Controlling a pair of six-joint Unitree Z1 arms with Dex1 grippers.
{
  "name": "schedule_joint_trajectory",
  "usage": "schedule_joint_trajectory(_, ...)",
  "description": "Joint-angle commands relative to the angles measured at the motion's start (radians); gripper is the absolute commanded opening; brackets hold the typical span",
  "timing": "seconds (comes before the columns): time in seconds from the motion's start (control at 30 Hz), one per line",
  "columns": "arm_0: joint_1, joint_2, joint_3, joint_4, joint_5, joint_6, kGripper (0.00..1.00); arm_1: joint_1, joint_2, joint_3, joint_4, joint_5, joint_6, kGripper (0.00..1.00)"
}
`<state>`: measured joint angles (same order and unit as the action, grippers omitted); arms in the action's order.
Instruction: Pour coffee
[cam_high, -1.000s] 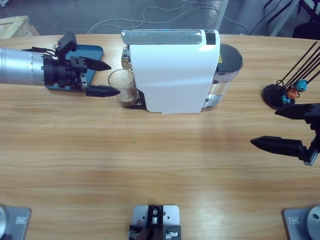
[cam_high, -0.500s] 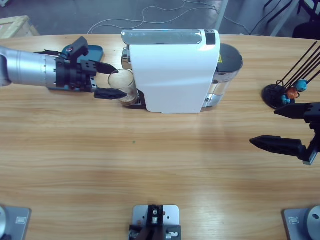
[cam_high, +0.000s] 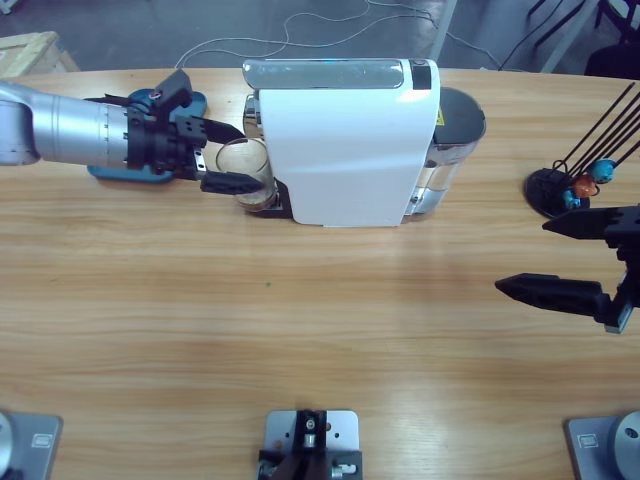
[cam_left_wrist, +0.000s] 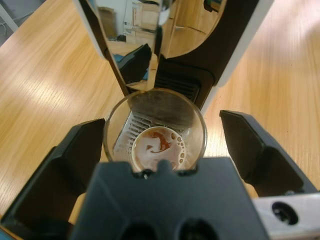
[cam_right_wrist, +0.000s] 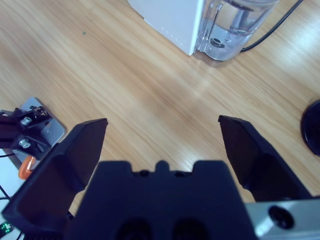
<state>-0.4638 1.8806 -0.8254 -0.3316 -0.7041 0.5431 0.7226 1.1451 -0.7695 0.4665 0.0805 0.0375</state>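
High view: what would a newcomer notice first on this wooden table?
The big white coffee machine stands at the table's far middle. The left end effector, jaws open, straddles the small clear glass cup holding shallow brown coffee at its front. The right end effector hangs open, away from it.

The left arm's black two-jawed gripper (cam_high: 232, 157) straddles a small clear glass cup (cam_high: 248, 172) beside the white coffee machine (cam_high: 345, 145), jaws seemingly apart.

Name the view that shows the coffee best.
Left wrist view: it looks straight down into the cup at the coffee. The high view shows only a dark band low in the cup. The right wrist view misses it.
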Motion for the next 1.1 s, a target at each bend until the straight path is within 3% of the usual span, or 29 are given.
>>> schedule_joint_trajectory(0.03, -0.010, 0.053, 0.003, -0.012, 0.034, -0.007, 0.990, 0.011, 0.028, 0.038, -0.012, 0.016, -0.005, 1.000)
schedule_joint_trajectory(0.27, -0.010, 0.067, -0.009, -0.014, 0.033, -0.007, 0.785, 0.009, 0.033, 0.033, -0.023, 0.015, -0.005, 1.000)
schedule_joint_trajectory(0.37, -0.010, 0.072, -0.013, -0.014, 0.032, -0.007, 0.530, 0.009, 0.037, 0.034, -0.030, 0.015, -0.005, 1.000)
schedule_joint_trajectory(0.5, -0.010, 0.074, -0.015, -0.014, 0.026, -0.005, 0.029, 0.008, 0.047, 0.037, -0.042, 0.015, -0.005, 1.000)
schedule_joint_trajectory(0.7, -0.009, 0.072, -0.007, -0.023, 0.044, -0.007, 0.000, 0.006, 0.042, 0.042, -0.043, 0.015, -0.005, 1.000)
schedule_joint_trajectory(0.9, 0.055, 0.045, 0.007, -0.025, -0.021, -0.015, 0.000, 0.004, 0.018, 0.044, -0.038, 0.013, -0.005, 1.000)
schedule_joint_trajectory(1.1, 0.109, -0.086, 0.011, -0.027, 0.078, -0.054, 0.000, 0.004, -0.009, 0.046, -0.017, 0.011, -0.005, 1.000)
